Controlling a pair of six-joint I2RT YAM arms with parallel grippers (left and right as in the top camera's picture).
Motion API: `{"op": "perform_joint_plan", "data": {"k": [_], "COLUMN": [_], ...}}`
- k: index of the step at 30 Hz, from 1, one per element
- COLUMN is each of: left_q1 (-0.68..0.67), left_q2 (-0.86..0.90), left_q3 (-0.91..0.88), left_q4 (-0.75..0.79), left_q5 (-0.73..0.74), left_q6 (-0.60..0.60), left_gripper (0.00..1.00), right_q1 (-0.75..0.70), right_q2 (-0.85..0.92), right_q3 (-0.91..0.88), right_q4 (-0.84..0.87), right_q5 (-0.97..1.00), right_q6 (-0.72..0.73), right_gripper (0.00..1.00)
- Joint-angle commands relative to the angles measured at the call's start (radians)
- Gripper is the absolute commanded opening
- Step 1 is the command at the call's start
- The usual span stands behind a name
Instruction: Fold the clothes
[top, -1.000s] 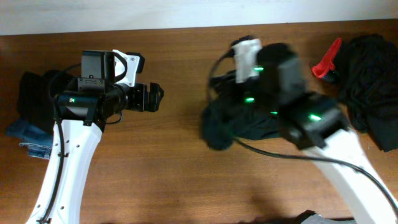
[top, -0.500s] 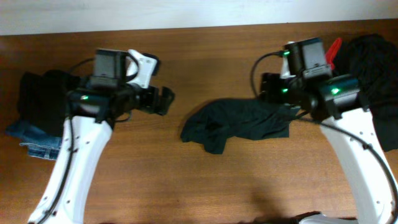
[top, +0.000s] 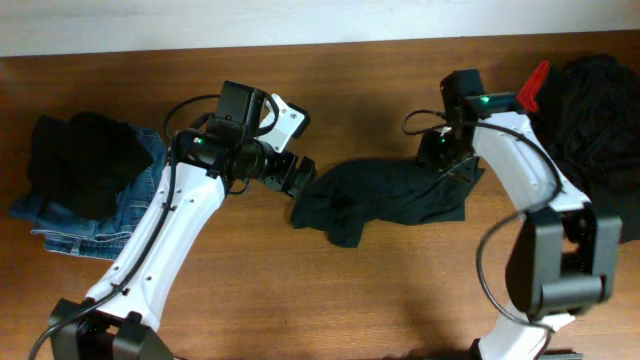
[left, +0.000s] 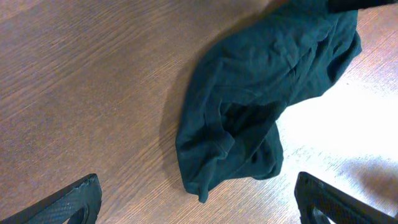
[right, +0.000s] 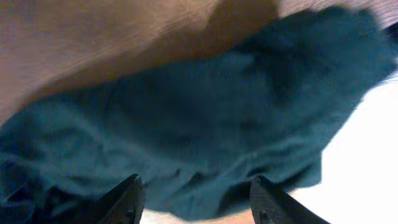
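The left gripper (top: 297, 177) is open wide and holds nothing. It is just by the 9 o'clock edge of the dark T-shirt (top: 385, 195). The right gripper (top: 438, 156) has its fingers partly apart over the shirt's 1 o'clock corner. The shirt lies crumpled in the middle of the table (top: 250, 300).

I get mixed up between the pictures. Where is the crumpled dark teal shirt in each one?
Overhead: the crumpled dark teal cloth T-shirt lies near the middle, slightly right.
Left wrist: the shirt runs from centre to upper right.
Right wrist: the shirt fills most of the picture, blurred.
Shared landmark: the brown wooden table under it, seen in all three.
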Motion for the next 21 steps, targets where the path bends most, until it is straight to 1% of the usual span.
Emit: {"op": "perform_joint_plan", "data": {"k": [1,2,8,9,11,13,14,15,19,21], "left_q1": [0.001,0.001,0.001,0.001,0.001,0.001,0.001,0.001,0.001,0.001], "left_q2": [-0.002,-0.002,-0.002,-0.002,-0.002,-0.002,-0.002,-0.002,-0.002,-0.002], "left_q3": [0.014,0.014,0.014,0.014,0.014,0.014,0.014,0.014,0.014,0.014], "left_q4": [-0.002,-0.002,-0.002,-0.002,-0.002,-0.002,-0.002,-0.002,-0.002,-0.001], "left_q5": [0.0,0.0,0.0,0.0,0.0,0.0,0.0,0.0,0.0,0.0], "left_q6": [0.023,0.023,0.023,0.023,0.023,0.023,0.023,0.023,0.023,0.023], "left_gripper": [0.99,0.99,0.99,0.99,0.99,0.99,0.99,0.99,0.99,0.99], "right_q1": [-0.003,-0.003,-0.003,-0.003,-0.003,-0.003,-0.003,-0.003,-0.003,-0.003], "right_q2": [0.058,0.068,0.115,0.124,0.129,0.129,0.117,0.11,0.075,0.063], "right_q3": [-0.006,-0.006,-0.006,-0.006,-0.006,-0.005,-0.003,0.001,0.074,0.11], "right_q4": [0.016,0.028,0.08,0.082,0.092,0.12,0.17,0.186,0.309,0.361], "right_q5": [-0.018,-0.02,-0.022,-0.022,-0.031,-0.054,-0.105,-0.129,-0.407,-0.529], "right_q6": [0.051,0.052,0.157,0.182,0.2,0.2,0.172,0.161,-0.037,-0.088], "right_gripper": [0.59,0.59,0.59,0.55,0.43,0.15,0.04,0.04,0.04,0.04]}}
